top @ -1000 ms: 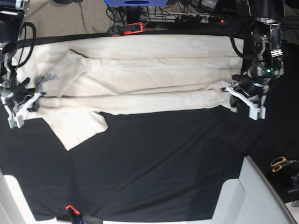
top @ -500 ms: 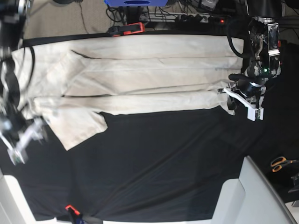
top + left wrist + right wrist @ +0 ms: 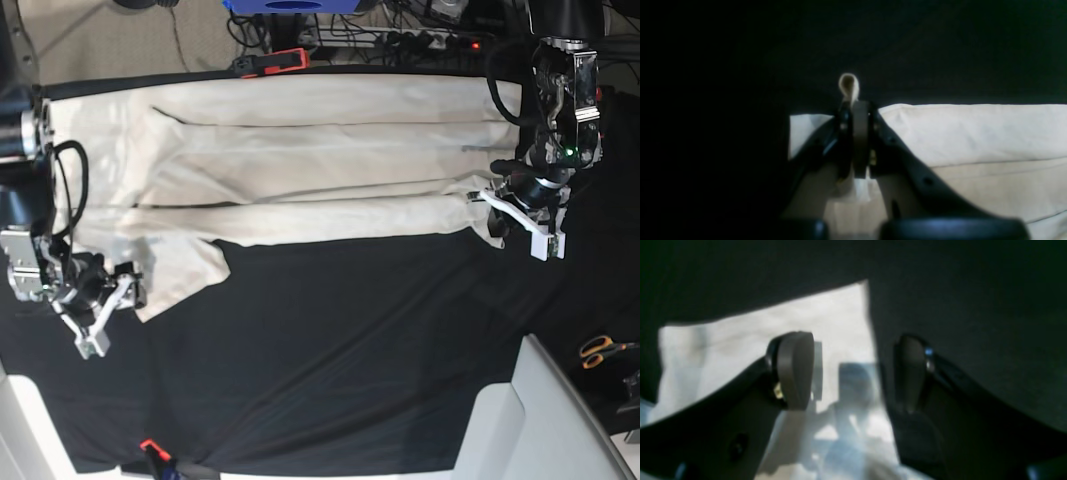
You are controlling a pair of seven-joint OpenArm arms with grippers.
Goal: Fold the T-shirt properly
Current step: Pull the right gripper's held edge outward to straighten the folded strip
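The cream T-shirt (image 3: 300, 160) lies spread across the far half of the black table cloth (image 3: 340, 350), with one sleeve (image 3: 180, 270) sticking out toward the front at the left. My left gripper (image 3: 522, 215) is at the shirt's right end. In the left wrist view it (image 3: 855, 110) is shut on a pinched loop of shirt fabric (image 3: 849, 85). My right gripper (image 3: 103, 308) sits at the sleeve's left front corner. In the right wrist view it (image 3: 853, 370) is open, with the sleeve fabric (image 3: 740, 340) under its left pad (image 3: 795, 370) and black cloth under the other.
Orange-handled scissors (image 3: 603, 350) lie at the right edge. A red clamp (image 3: 272, 62) holds the cloth at the back, another clamp (image 3: 152, 448) at the front. White bins (image 3: 540, 420) stand at the front right. Cables run behind the table.
My right gripper has let go of the shirt's left edge and moved toward the front to the sleeve corner, now open. My left gripper has barely moved and stays shut on the fabric.
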